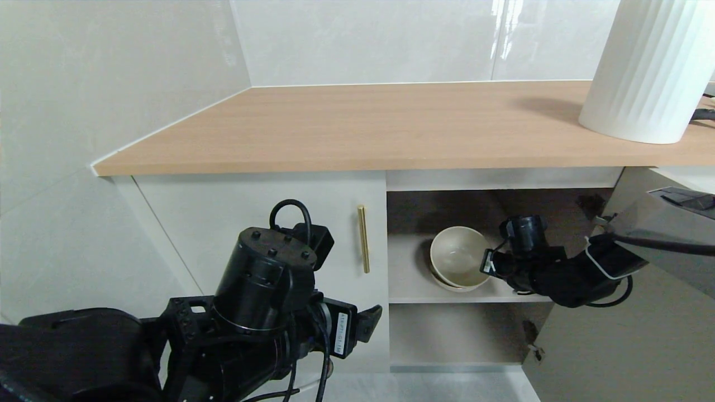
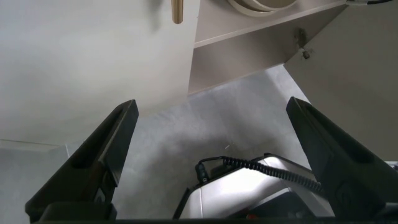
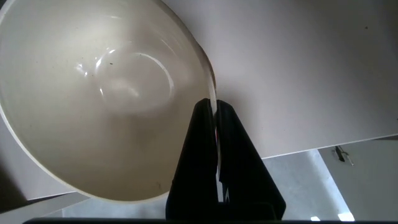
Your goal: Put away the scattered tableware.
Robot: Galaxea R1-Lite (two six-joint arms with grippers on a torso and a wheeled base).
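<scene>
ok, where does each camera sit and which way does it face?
Head view: on the head, facing forward and down at the counter and open cupboard; both arms show, the right one at the bowl.
Left wrist view: on the left wrist, facing the floor and cupboard base; the open left gripper frames it.
Right wrist view: on the right wrist, facing the bowl; the right gripper is shut on its rim.
Shared: the bowl in all three; the door handle in head and left wrist.

Glossy cream ceramic bowl (image 1: pixel 457 258), matt wood-grain counter (image 1: pixel 363 128), brassy metal handle (image 1: pixel 363 239)
</scene>
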